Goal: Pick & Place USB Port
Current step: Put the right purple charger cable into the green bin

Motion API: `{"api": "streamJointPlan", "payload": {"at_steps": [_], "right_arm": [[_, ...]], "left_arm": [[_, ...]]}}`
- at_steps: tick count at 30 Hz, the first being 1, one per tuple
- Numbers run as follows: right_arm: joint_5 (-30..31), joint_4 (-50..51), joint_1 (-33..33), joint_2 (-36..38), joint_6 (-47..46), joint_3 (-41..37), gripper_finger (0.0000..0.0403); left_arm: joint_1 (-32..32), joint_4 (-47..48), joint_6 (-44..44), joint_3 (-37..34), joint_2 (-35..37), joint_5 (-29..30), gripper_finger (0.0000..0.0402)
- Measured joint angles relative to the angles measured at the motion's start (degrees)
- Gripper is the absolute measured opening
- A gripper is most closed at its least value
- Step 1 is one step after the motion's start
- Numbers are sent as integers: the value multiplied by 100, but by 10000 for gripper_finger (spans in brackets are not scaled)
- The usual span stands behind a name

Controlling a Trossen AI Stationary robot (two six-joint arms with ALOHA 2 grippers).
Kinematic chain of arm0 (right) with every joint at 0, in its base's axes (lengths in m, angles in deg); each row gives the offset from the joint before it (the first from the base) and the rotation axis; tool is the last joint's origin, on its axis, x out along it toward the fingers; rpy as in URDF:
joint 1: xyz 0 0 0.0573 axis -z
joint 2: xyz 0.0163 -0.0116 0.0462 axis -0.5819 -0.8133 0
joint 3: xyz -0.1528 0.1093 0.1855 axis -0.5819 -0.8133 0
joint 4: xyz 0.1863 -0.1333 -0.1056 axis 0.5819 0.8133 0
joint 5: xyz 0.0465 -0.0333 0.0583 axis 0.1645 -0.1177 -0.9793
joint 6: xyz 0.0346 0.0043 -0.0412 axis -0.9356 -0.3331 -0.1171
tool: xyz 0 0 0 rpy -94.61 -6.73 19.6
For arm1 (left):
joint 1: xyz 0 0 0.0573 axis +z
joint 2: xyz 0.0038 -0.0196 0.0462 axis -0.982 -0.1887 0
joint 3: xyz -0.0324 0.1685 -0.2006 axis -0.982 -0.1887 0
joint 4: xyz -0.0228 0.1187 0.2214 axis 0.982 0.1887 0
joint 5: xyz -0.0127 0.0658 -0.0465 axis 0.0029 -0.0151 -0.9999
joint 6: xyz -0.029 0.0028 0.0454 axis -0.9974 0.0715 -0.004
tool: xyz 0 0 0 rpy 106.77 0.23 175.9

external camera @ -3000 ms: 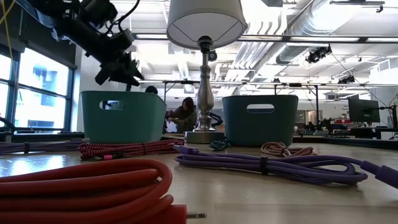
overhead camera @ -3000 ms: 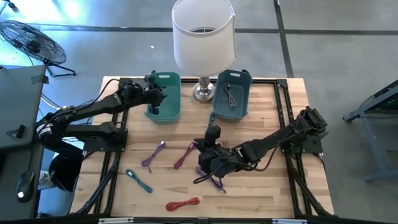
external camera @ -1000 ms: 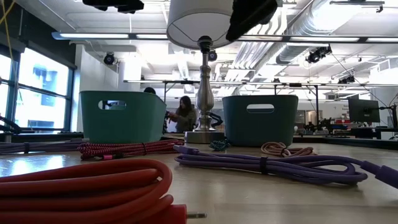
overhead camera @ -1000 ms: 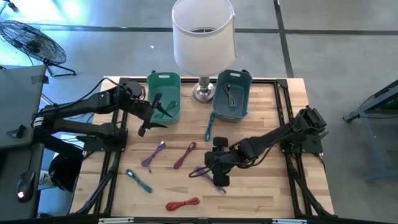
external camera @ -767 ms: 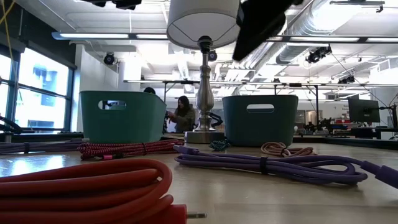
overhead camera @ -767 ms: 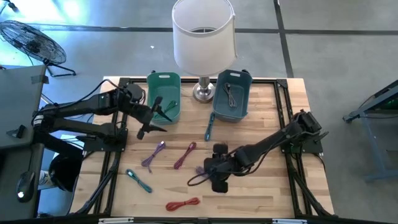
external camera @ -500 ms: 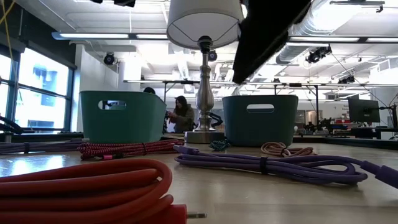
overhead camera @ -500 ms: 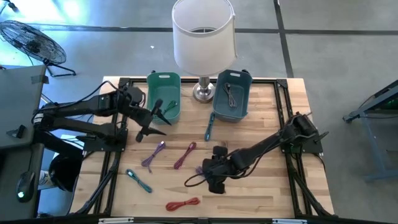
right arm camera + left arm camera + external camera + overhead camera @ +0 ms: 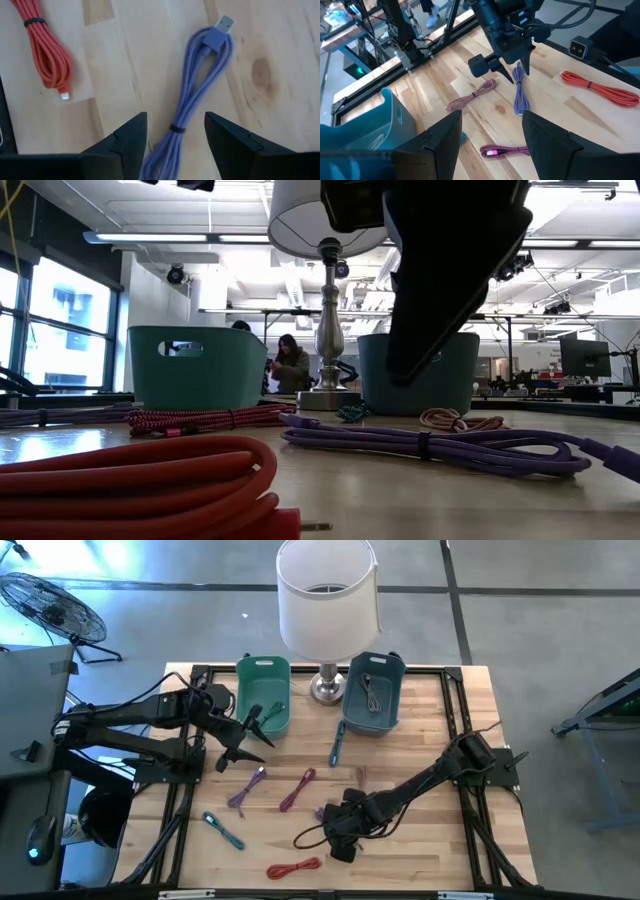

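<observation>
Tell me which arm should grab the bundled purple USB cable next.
Right. Its pincer hangs open directly over the bundled purple USB cable, fingers either side of it. The left pincer is open too, but sits near the light teal plastic bin, well away from that cable.

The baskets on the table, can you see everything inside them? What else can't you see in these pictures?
- Light teal basket: the left gripper overlaps its near side in the high view; in the low view its wall hides the inside.
- Dark teal basket: a cable inside, too small to identify.
- Purple cable: one end runs off the right wrist picture's edge.
- Right gripper: hides the table beneath it in the high view.
</observation>
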Motion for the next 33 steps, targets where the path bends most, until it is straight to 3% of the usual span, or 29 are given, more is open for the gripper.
{"api": "streamJointPlan", "payload": {"at_steps": [33], "right_arm": [[-94,92,52,-502,-230,8,191]], "left_arm": [[1,496,-125,-4,-2,-16,204]]}}
